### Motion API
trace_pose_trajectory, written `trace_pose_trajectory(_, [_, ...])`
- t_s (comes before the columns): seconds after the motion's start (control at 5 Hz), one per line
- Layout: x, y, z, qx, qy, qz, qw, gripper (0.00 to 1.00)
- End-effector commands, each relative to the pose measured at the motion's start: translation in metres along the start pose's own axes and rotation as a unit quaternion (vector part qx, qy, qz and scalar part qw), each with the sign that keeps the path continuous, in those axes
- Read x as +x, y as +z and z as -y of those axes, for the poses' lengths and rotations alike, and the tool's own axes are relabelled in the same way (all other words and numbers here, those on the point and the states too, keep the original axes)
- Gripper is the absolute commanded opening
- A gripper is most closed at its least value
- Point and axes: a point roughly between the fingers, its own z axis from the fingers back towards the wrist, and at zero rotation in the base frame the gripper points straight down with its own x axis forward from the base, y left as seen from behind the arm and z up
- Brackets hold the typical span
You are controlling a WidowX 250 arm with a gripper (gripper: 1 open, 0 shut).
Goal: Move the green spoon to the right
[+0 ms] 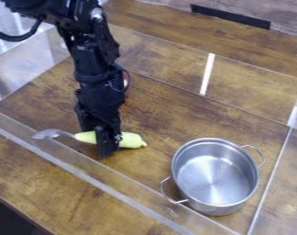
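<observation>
Green spoon (133, 140) lies on the wooden table (170, 108), close beside the clear barrier (96, 173), its metal bowl toward the left of the view and its handle toward the pot. My gripper (100, 145) is down over the handle, fingers around it, closed on the handle. Steel pot (214, 174), two handles, stands upright to the right, apart from the spoon.

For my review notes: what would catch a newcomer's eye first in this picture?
Probably the shiny steel pot, two-handled, at the lower right of the wooden surface. Next comes the dark robot arm reaching down from the upper left, its gripper at the handle of the green spoon, whose bright yellow-green stands out against the brown wood left of the pot.
</observation>
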Motion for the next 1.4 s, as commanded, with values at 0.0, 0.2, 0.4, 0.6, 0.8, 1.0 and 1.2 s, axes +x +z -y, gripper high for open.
trace_pose_trajectory(0.0, [-0.002, 0.006, -0.015, 0.008, 0.055, 0.019, 0.9982, 0.0])
trace_pose_trajectory(0.2, [-0.004, 0.006, -0.019, 0.005, 0.097, 0.025, 0.995, 0.0])
trace_pose_trajectory(0.4, [-0.006, 0.007, -0.023, 0.002, 0.13, 0.029, 0.991, 0.0])
trace_pose_trajectory(0.6, [-0.007, 0.007, -0.025, -0.003, 0.162, 0.033, 0.9862, 0.0])
trace_pose_trajectory(0.8, [-0.01, 0.008, -0.027, -0.009, 0.157, 0.034, 0.987, 0.0])
trace_pose_trajectory(1.0, [-0.012, 0.009, -0.029, -0.014, 0.151, 0.033, 0.9879, 0.0])
trace_pose_trajectory(1.2, [-0.009, 0.008, -0.025, -0.017, 0.154, 0.034, 0.9873, 0.0])
